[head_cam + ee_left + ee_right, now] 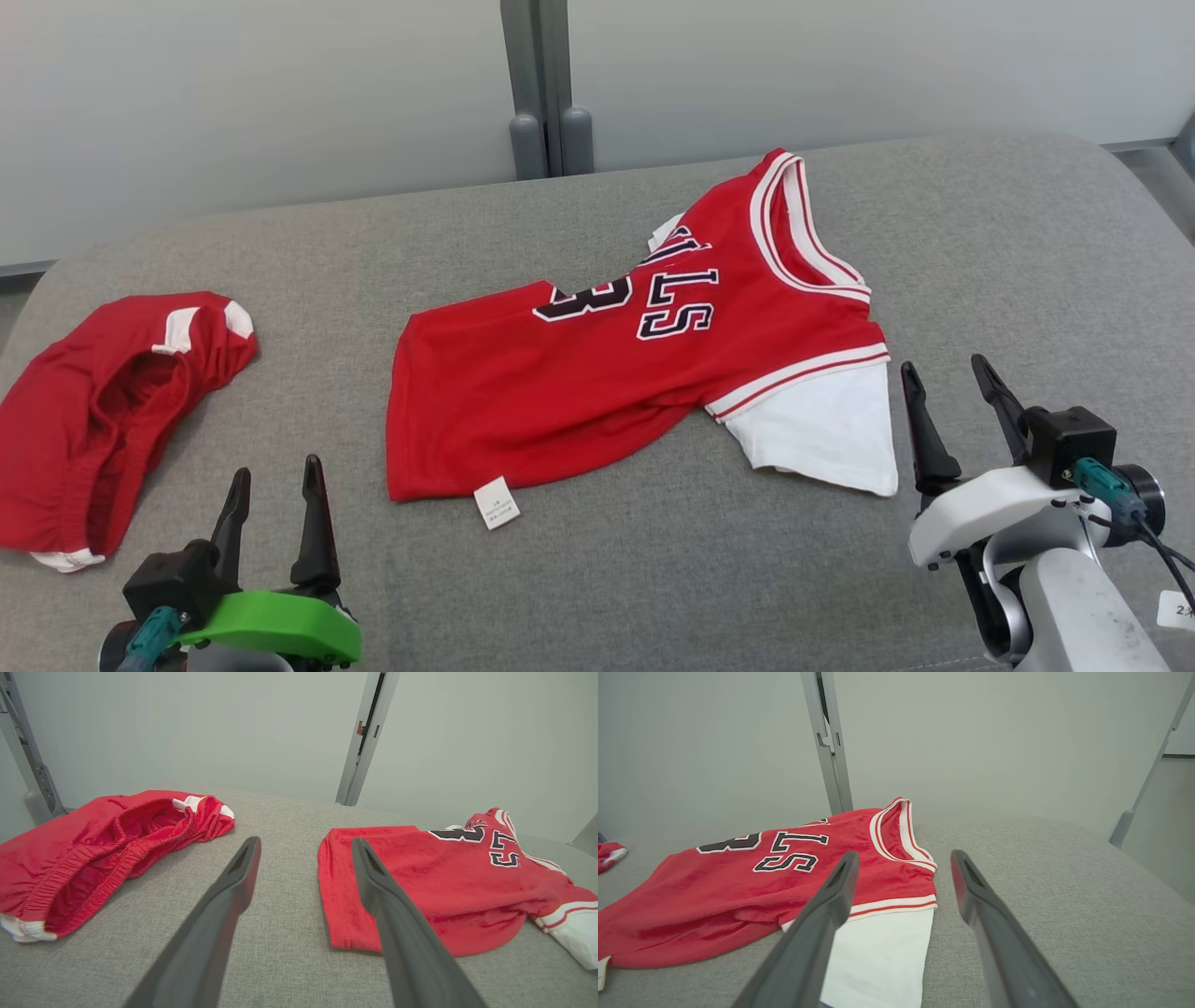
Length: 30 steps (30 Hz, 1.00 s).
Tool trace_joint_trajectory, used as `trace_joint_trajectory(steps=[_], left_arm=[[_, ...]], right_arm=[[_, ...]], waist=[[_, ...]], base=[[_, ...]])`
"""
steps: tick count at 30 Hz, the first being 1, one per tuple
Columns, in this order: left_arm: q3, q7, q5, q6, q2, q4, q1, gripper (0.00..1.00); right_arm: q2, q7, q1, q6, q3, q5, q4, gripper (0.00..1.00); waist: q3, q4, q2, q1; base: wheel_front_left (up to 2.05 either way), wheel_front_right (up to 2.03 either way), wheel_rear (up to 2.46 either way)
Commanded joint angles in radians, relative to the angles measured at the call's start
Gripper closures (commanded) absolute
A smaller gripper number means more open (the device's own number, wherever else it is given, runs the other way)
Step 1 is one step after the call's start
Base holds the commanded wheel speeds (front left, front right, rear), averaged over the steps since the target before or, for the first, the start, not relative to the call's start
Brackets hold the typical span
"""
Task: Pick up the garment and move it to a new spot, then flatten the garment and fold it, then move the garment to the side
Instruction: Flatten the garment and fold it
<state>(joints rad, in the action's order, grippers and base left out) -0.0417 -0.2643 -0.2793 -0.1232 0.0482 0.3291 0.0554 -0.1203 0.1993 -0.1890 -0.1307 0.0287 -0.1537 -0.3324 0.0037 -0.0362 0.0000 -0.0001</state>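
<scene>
A red jersey with black-and-white lettering, white trim and a white sleeve, the garment [597, 373], lies loosely spread and creased in the middle of the grey cushioned surface [1008, 252]. My left gripper [275, 478] is open near the front edge, below and left of the hem, and its view shows the garment [434, 886] ahead to the right. To the right of the white sleeve [822, 425] my right gripper [948, 375] stands open. Along its fingers, the garment [738, 896] lies ahead to the left. Nothing is between either pair of fingers.
Red shorts [93, 411] with white trim lie crumpled at the surface's left edge, also ahead-left of the left gripper as red shorts [103, 844]. A pale wall with a grey upright post [546, 84] runs behind the surface. Bare grey fabric stretches to the right and front.
</scene>
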Motion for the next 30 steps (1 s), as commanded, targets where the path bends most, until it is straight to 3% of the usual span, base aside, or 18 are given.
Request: trace_joint_trajectory(steps=[1, 21, 30], left_arm=[[-0.002, 0.000, 0.004, -0.003, 0.004, 0.001, -0.014, 0.00], [0.016, 0.000, 0.034, 0.003, 0.004, -0.001, -0.021, 0.00], [0.113, 0.021, 0.073, -0.004, 0.005, 0.232, 0.122, 0.00]], right_arm=[[0.005, -0.002, 0.018, 0.000, -0.005, 0.001, 0.008, 0.00], [0.030, -0.043, 0.043, 0.000, -0.026, 0.006, 0.022, 0.00], [0.041, -0.253, -0.050, 0.000, -0.105, 0.016, -0.061, 0.00]], waist=[[-0.003, -0.001, 0.0000, 0.0001], [0.004, 0.008, 0.0000, 0.0001], [0.073, 0.015, 0.0000, 0.0001]], base=[[0.00, 0.00, 0.00], [0.00, 0.00, 0.00], [0.00, 0.00, 0.00]])
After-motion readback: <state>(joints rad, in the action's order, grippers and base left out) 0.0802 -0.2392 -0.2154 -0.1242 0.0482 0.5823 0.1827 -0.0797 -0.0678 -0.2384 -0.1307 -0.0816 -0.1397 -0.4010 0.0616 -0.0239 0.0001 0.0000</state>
